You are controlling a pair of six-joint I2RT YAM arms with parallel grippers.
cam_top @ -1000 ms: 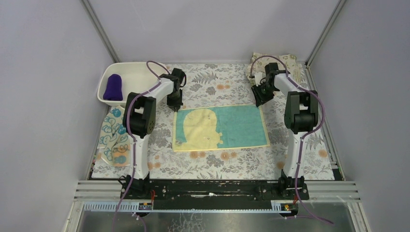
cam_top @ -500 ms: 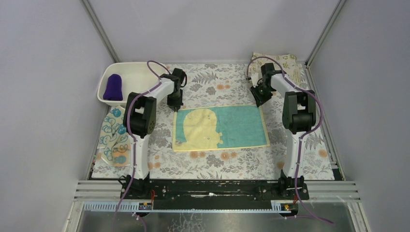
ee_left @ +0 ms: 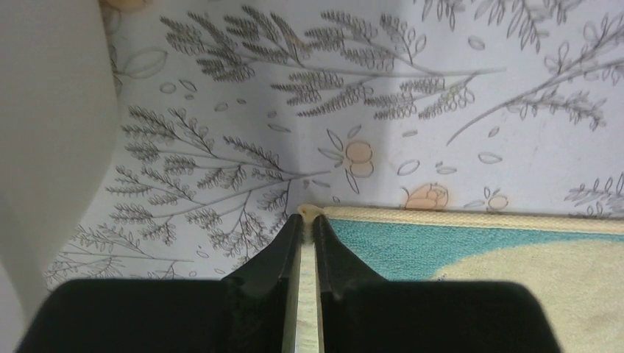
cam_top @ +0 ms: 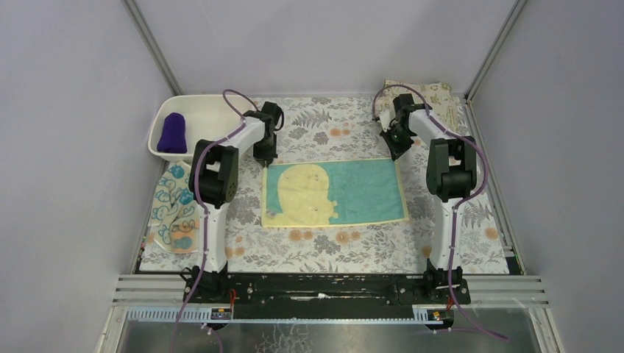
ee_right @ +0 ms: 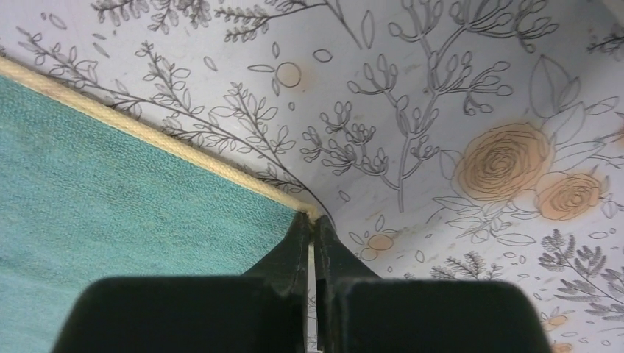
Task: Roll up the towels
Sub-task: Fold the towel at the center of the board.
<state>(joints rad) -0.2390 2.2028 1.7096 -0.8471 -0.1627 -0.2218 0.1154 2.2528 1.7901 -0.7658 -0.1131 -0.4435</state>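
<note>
The left end effector (ee_left: 308,219) is clamped on the far left corner of a flat teal terry towel with a large pale yellow patch and a cream border (cam_top: 360,193). Its two black fingers are pressed together with only the cream hem between them. The right end effector (ee_right: 313,220) grips the far right corner of the same towel in the same manner, with its fingers closed on the cream edge. Both corners sit at or just above the surface (cam_top: 331,125), which is covered with a grey leaf and orange flower print.

The towel lies spread out in the middle of the surface, with its long sides running left to right and its near edge lying flat.

At the far left stands a white plastic tub (cam_top: 208,119), and a dark purple towel (cam_top: 173,133) lies bundled at its left end. Just near of the tub, at the left edge of the surface, lies a pale cloth with teal leaf-like marks (cam_top: 173,213). A beige leaf-printed cloth (cam_top: 435,93) rests in the far right corner, beyond the right arm.
</note>
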